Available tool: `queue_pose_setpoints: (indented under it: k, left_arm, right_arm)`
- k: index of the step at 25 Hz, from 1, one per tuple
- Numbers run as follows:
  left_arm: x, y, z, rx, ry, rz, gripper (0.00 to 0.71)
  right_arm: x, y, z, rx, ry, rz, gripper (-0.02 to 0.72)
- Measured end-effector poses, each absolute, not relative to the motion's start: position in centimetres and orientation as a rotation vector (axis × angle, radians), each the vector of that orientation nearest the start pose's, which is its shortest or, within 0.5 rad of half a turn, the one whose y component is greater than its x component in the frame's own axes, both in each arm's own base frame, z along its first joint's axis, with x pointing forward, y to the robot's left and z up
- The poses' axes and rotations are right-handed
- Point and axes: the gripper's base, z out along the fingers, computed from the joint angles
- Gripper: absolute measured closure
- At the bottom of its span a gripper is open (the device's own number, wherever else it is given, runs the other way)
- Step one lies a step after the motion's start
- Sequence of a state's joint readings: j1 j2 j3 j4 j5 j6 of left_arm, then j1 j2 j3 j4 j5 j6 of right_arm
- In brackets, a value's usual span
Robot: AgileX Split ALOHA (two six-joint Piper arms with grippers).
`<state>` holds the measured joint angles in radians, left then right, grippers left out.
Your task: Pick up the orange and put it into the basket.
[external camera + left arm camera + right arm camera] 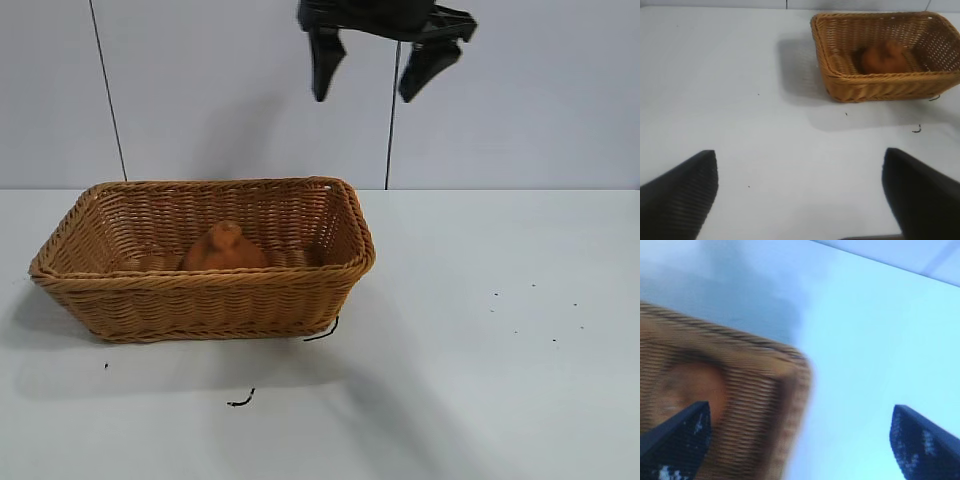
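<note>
- Now, going from left to right, the left end effector (800, 200) comes first. It is not in the outside view at all. In its own wrist view its two dark fingers (680, 195) stand wide apart with nothing between them.
- Far ahead of the left end effector, well apart from it, sits the basket (200, 300) on the white table (500, 380).
- Inside the basket lies the orange (224, 250). It rests on the basket floor, near the middle, with its little bump pointing up. Nothing is touching it.
- Next comes the right end effector (372, 62). It hangs high in the air, and its two black fingers (325, 60) are spread open and hold nothing.
- From the right end effector, the orange is down below and off to the left side. The near corner of the basket is almost right under it, as its wrist view shows.
- The right arm looks much closer to the orange than the left arm.
- The orange is round, so it has no long side to line up with.
- I think the job is done, since the orange is already in the basket. The right arm likely only needs to move away, without bumping the braided rim.
- A few small dark bits (240, 400) lie on the table in front of the basket.
</note>
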<state>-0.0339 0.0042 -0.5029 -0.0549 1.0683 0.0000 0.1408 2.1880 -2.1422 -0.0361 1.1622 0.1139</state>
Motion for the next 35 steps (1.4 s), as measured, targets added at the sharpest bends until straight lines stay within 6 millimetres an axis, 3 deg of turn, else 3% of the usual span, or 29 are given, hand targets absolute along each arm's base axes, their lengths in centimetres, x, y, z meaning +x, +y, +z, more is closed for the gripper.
queue_pose_setpoints:
  k: [4, 8, 13, 16, 23, 29, 35]
  left_arm:
    - [-0.5, -0.4, 27.8, 0.038, 2.053, -0.087, 0.071]
    - [-0.5, -0.4, 27.8, 0.038, 2.053, -0.087, 0.071]
    - [-0.5, -0.4, 27.7, 0.038, 2.054, -0.087, 0.071]
    - [-0.5, -0.4, 27.7, 0.038, 2.054, -0.087, 0.071]
    - [-0.5, -0.4, 27.7, 0.038, 2.054, -0.087, 0.071]
    - [-0.5, -0.4, 27.7, 0.038, 2.054, -0.087, 0.071]
    - [-0.5, -0.4, 27.7, 0.038, 2.054, -0.087, 0.071]
  right_arm:
    - [48.0, 2.8, 28.0, 0.038, 2.733, -0.004, 0.009]
    - [48.0, 0.6, 27.8, 0.081, 2.743, -0.021, 0.009]
    - [46.7, -0.3, 26.3, 0.094, 2.819, -0.037, 0.009]
    - [44.5, -0.2, 25.6, 0.073, 2.893, -0.033, 0.009]
    - [36.1, 0.2, 24.8, 0.057, 3.062, 0.031, 0.009]
    - [27.2, 0.2, 26.9, 0.054, 3.06, 0.037, 0.009]
    - [18.4, 0.2, 29.3, 0.042, 2.914, 0.039, 0.009]
